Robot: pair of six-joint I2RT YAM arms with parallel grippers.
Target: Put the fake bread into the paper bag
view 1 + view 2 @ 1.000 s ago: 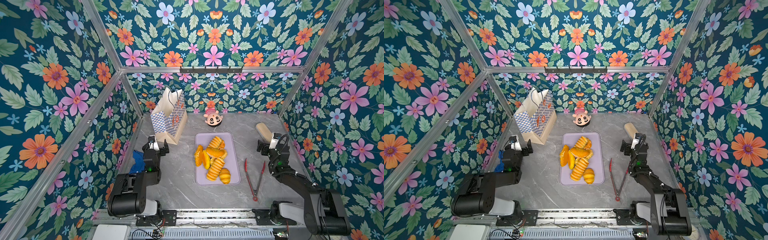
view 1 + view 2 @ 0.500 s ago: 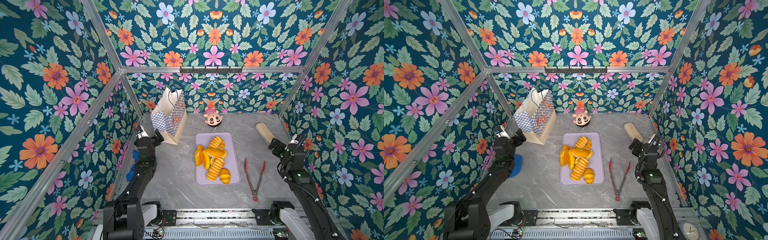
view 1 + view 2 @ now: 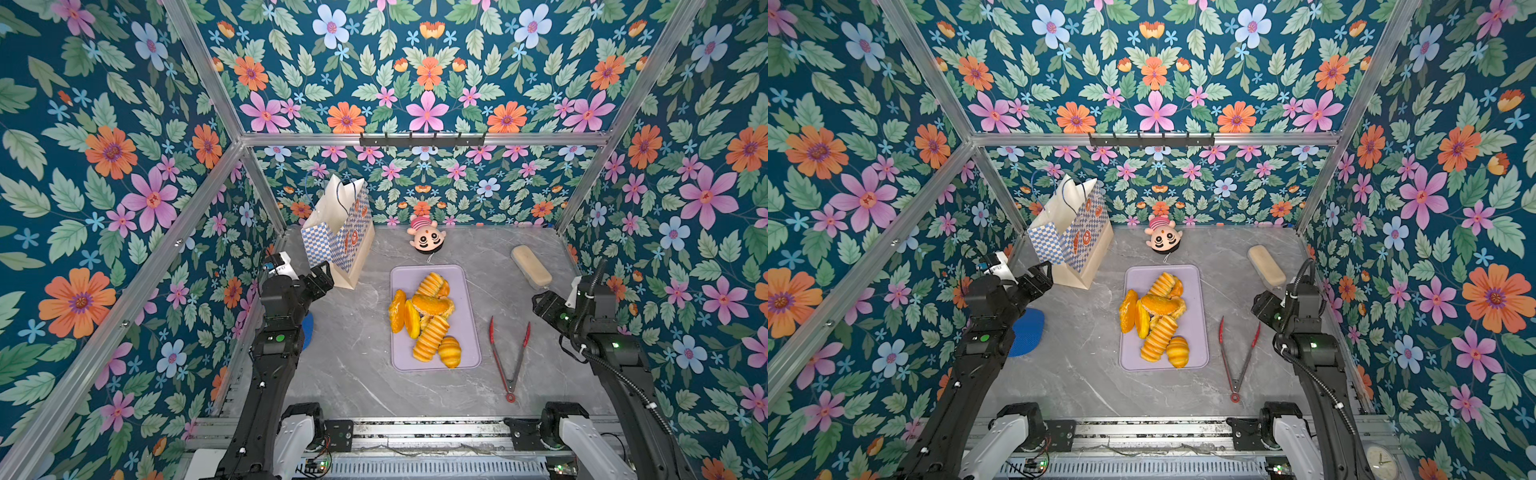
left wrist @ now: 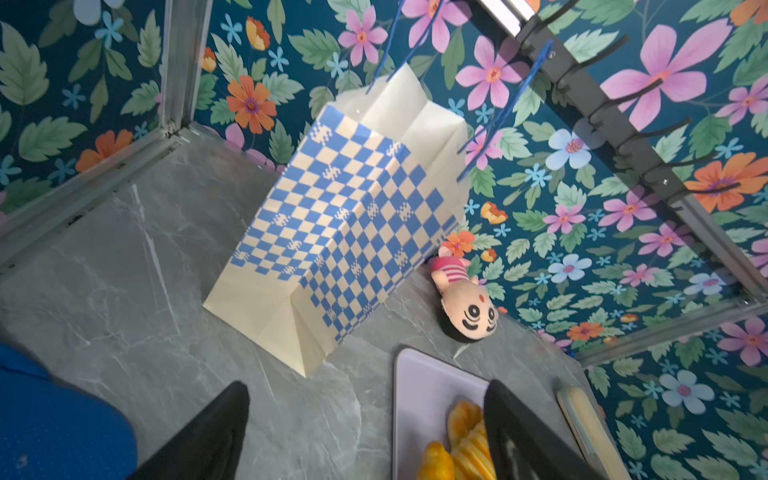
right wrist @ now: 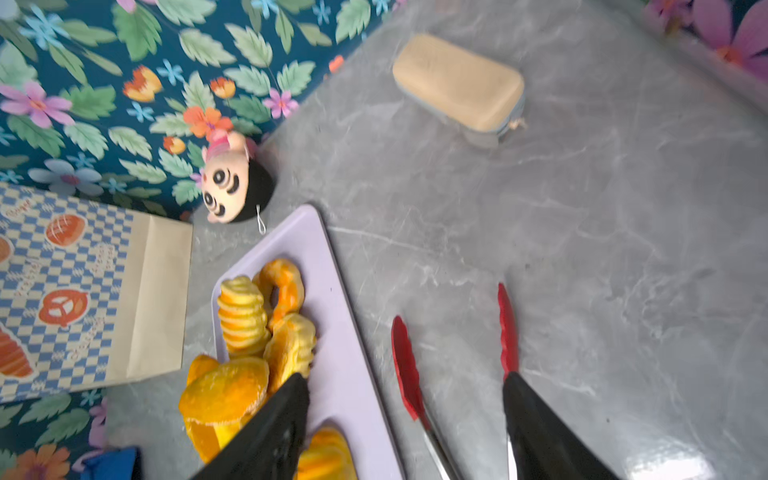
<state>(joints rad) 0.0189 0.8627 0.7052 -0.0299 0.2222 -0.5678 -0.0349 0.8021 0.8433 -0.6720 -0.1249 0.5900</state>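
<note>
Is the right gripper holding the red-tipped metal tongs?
No, the tongs lie flat on the grey marble table, apart from the right gripper.

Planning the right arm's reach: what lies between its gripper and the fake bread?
Red tongs lie between the right gripper and the fake bread, in both top views.

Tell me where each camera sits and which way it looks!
Top views: high at the front, looking down on table, paper bag, fake bread; left arm and right arm show.
Left wrist: on left arm, facing paper bag; open left end effector shows.
Right wrist: on right arm, facing fake bread and tongs; open right end effector shows.
Shared: all see plush head.
</note>
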